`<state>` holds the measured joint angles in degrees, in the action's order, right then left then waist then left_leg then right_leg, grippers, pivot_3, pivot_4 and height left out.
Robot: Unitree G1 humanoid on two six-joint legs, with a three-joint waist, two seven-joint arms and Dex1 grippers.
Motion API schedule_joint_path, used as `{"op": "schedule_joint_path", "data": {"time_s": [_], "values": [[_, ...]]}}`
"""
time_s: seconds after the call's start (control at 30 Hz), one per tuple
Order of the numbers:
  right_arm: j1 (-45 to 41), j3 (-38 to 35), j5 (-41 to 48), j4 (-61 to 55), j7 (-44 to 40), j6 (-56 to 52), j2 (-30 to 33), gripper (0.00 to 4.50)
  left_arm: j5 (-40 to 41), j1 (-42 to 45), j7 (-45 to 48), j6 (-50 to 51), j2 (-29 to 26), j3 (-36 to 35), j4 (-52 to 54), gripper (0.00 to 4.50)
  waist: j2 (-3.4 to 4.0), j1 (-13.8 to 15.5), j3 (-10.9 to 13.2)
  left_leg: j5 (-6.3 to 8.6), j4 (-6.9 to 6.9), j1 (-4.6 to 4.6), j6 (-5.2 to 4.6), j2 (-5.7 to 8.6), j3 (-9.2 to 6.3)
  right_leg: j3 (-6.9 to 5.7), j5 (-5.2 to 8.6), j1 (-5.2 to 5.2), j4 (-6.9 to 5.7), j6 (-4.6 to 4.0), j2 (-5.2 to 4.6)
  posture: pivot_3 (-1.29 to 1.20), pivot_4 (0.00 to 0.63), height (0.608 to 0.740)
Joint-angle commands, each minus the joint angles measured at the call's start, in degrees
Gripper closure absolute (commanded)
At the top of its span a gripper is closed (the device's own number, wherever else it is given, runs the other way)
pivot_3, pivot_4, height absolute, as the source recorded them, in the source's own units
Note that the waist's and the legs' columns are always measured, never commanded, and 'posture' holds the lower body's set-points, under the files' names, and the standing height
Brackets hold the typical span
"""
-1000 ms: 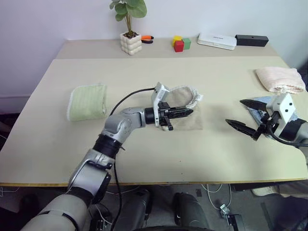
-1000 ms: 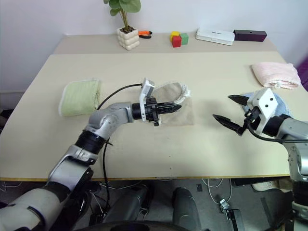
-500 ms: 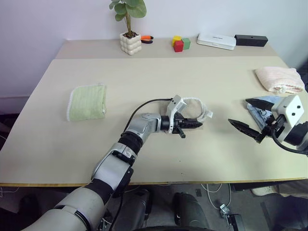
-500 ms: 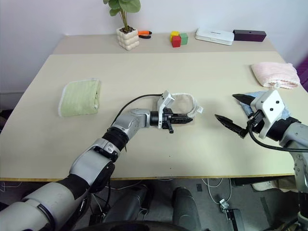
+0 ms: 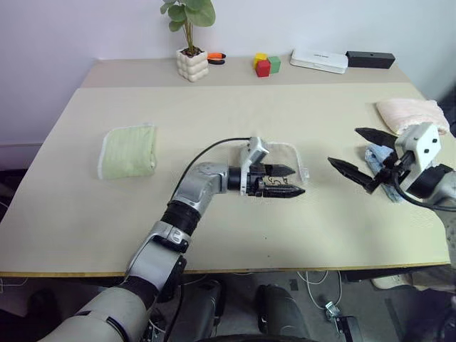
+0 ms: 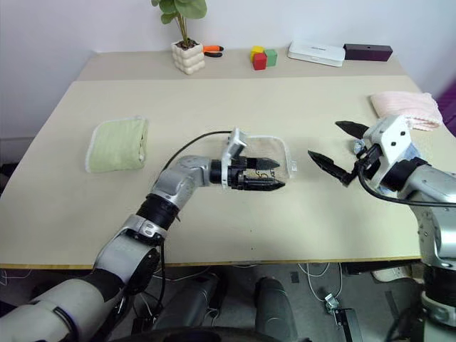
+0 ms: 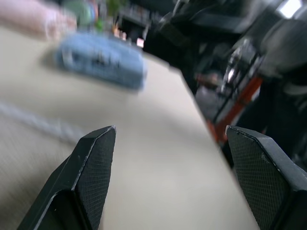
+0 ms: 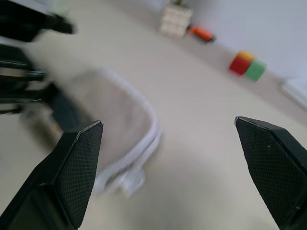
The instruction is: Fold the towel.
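Beige towel: lying folded flat, long axis running left-right across table.
Left gripper: hovering above towel, fingers spread.
Right gripper: fingers spread, pinching nothing.

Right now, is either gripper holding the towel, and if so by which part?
No. The left gripper stands open just over the towel, with nothing between its fingers. The right gripper hangs open, apart from it.

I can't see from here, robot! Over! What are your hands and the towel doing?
Left gripper jaws open, over the towel, nothing held. Right gripper jaws open, empty, apart from it. Towel lies flat on the table. Nothing in the way.
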<state>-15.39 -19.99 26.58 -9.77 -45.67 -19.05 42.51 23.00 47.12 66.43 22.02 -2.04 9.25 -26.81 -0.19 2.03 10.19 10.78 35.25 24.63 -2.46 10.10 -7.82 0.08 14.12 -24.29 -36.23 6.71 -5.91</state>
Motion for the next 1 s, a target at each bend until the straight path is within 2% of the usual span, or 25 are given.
{"op": "schedule_joint_path", "data": {"time_s": [0.03,0.1,0.2,0.27,0.37,0.43,0.6,0.73,0.87,1.0], "values": [[-3.5,1.0,-1.0,0.3,7.5,-1.3,-4.0,0.0,2.6,-0.1,-4.6,1.6,-0.4,-4.7,3.8,0.77,0.02,0.2,0.0,0.0,0.01,-0.01,0.0,0.0,-0.01,0.0,0.0,0.0,-0.02,0.0,0.0,0.0,0.15,0.74],[-4.7,2.8,-3.2,0.2,14.8,-3.5,-8.5,0.0,3.0,-0.1,-8.7,2.4,-0.8,-7.4,3.5,0.77,-0.01,0.3,0.0,-0.03,0.02,-0.02,0.03,0.0,-0.07,-0.01,-0.01,0.01,-0.04,-0.01,0.02,0.0,0.15,0.74],[-3.6,5.3,-2.4,-3.2,24.6,-7.2,-19.4,0.88,1.6,-2.1,-21.3,0.3,1.4,-12.2,3.3,2.03,-0.01,0.3,0.0,-0.19,-0.01,-0.02,0.28,0.01,-0.1,0.02,-0.01,-0.05,-0.14,-0.02,0.02,0.0,0.15,0.74],[-4.0,7.7,-4.5,-4.8,29.2,-6.4,-24.8,1.86,1.6,-3.7,-27.4,-0.4,3.7,-14.1,4.0,3.07,0.02,0.1,-0.1,-0.22,-0.04,-0.05,0.29,0.01,-0.1,0.05,-0.03,-0.08,-0.23,-0.04,0.02,0.0,0.15,0.74],[-5.5,11.1,-6.2,-5.0,32.4,-5.4,-30.1,3.4,-1.1,-4.6,-31.2,-3.3,6.2,-12.5,3.5,4.5,0.02,0.4,0.0,-0.33,-0.04,-0.03,0.33,0.05,-0.04,0.11,-0.03,-0.2,-0.4,-0.04,0.03,0.0,0.15,0.74],[-6.7,12.2,-7.0,-3.3,34.2,-4.2,-32.7,4.43,-1.9,-4.0,-33.2,-4.9,7.4,-12.5,1.7,4.5,0.02,0.3,0.0,-0.3,0.02,-0.03,0.4,0.07,-0.04,0.1,-0.05,-0.17,-0.43,-0.03,0.05,0.0,0.15,0.74],[-6.3,18.2,-14.8,4.6,35.3,1.7,-34.1,4.48,-5.0,-2.3,-35.4,-7.4,8.7,-10.7,-5.7,4.5,0.03,0.1,-0.1,-0.16,0.02,-0.21,0.25,0.07,-0.05,0.07,-0.11,-0.05,-0.46,-0.02,0.1,0.0,0.15,0.74],[-4.5,18.6,-16.7,10.6,35.9,3.6,-34.6,4.48,-6.4,-2.2,-37.8,-8.3,8.7,-11.2,-9.0,4.5,0.03,0.0,-0.1,-0.36,-0.01,-0.2,0.39,0.07,-0.04,0.1,-0.1,-0.15,-0.65,-0.03,0.11,0.0,0.15,0.74],[-4.4,16.9,-20.8,16.1,41.5,3.3,-33.6,4.48,-7.3,-2.4,-38.5,-8.0,7.2,-11.4,-10.9,4.5,0.04,0.0,-0.1,-0.28,-0.01,-0.21,0.31,0.07,-0.04,0.13,-0.1,-0.2,-0.77,-0.04,0.1,0.0,0.15,0.74],[-4.5,15.1,-19.4,16.8,41.6,3.4,-33.5,4.48,-7.2,-2.2,-39.7,-8.0,6.0,-12.4,-12.2,4.5,0.03,0.1,-0.1,-0.23,0.02,-0.3,0.36,0.07,-0.06,0.12,-0.1,-0.11,-0.8,-0.04,0.15,0.0,0.15,0.74]]}}
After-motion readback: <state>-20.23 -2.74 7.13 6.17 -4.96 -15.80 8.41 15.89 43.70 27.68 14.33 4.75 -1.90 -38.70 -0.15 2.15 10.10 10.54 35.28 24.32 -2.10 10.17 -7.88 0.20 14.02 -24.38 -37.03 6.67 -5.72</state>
